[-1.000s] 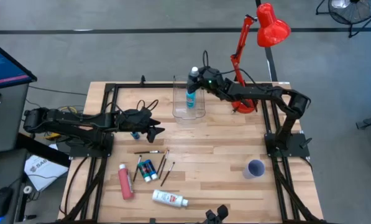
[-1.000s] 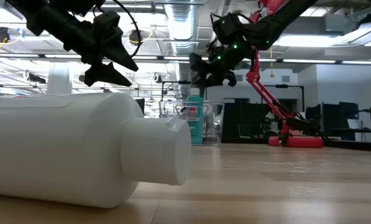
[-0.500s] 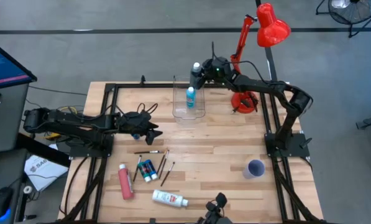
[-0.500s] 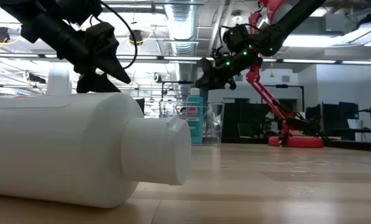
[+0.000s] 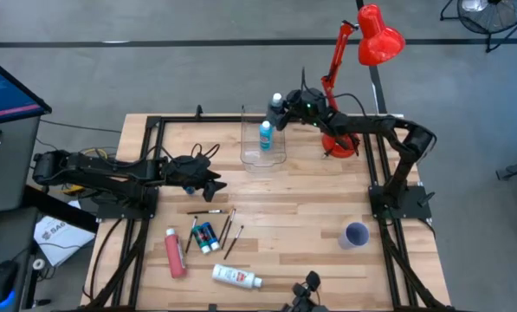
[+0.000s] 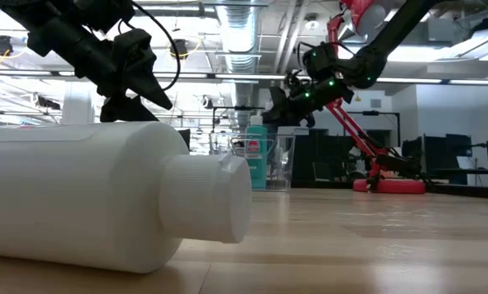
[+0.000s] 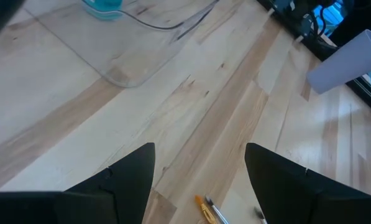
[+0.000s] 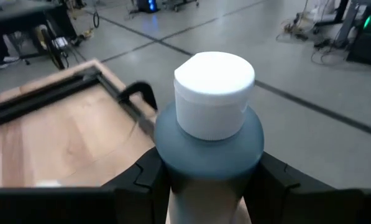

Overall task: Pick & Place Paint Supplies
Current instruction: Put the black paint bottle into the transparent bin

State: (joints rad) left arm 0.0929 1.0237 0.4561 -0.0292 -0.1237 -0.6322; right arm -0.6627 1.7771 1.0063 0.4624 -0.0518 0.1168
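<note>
High view lays out the whole bench (image 5: 327,208): the right gripper (image 5: 281,111) hangs just off the clear box (image 5: 263,139) toward two o'clock, and the light blue bottle (image 5: 265,134) stands upright inside that box. The right wrist view shows what the right gripper carries: its fingers (image 8: 149,173) are clamped on both sides of a grey bottle (image 8: 209,143) with a white cap, held upright. The low view hides most of the bench behind the white bottle (image 6: 105,196) lying on its side close to the lens.

The left gripper (image 5: 215,183) hovers at nine o'clock of the bench middle, fingers (image 7: 132,171) apart and holding nothing, bare planks between them. At six o'clock from it lie the thin brushes (image 5: 227,229), the small blue-green bottles (image 5: 206,236) and the pink-red bottle (image 5: 175,253); the purple cup (image 5: 356,235) sits at four o'clock.

Against a second ago, the right gripper has come down a little by the box, and the left gripper has dropped slightly.
</note>
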